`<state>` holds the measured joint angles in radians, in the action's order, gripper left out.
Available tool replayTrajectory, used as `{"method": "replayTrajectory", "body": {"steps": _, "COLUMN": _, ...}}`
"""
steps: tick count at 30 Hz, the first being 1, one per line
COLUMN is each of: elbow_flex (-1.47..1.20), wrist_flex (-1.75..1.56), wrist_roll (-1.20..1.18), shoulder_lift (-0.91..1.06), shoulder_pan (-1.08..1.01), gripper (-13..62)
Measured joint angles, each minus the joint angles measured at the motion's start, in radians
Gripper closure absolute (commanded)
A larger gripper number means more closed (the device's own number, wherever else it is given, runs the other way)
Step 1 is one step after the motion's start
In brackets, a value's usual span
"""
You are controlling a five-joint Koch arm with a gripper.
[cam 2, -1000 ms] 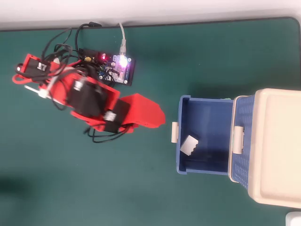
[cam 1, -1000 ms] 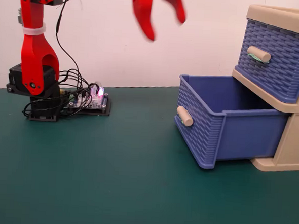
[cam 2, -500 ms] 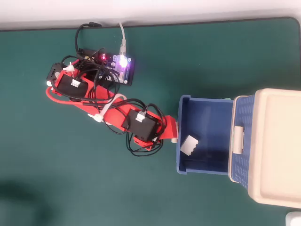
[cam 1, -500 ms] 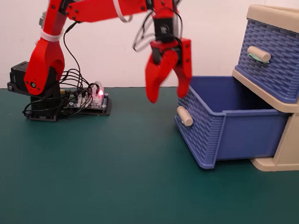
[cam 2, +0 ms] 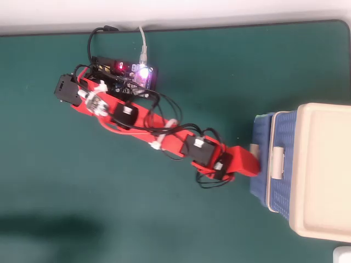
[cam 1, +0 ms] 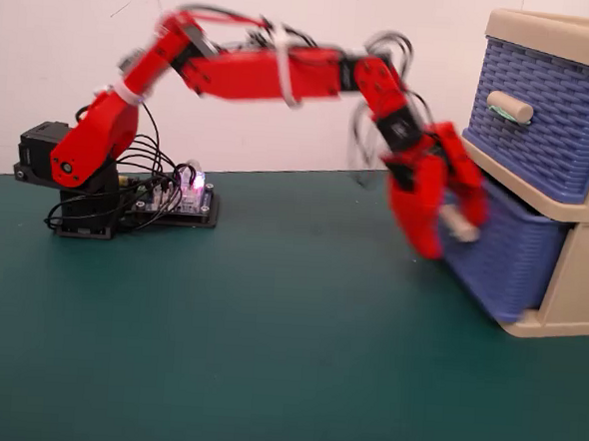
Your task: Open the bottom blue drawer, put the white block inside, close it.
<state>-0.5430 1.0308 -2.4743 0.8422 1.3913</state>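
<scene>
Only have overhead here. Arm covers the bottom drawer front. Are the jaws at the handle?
Observer: Yes. The fixed view shows the gripper open, with one of the jaws on each side of the beige handle of the bottom blue drawer. It is blurred, so I cannot tell whether they touch it.
Operator: Drawer front flush with the frame?
Observer: No. From the side it juts out a little past the beige cabinet.
Operator: Upper drawer?
Observer: The fixed view shows the upper drawer shut, its handle above the gripper and untouched.
</scene>
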Motion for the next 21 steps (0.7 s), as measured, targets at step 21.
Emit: {"method": "replayTrajectory", "body": {"steps": 21, "elbow_flex": 0.244, "wrist_flex": 0.828, "wrist_roll": 0.002, "shoulder_lift": 0.643, "shoulder_pan": -0.273, "gripper": 15.4}}
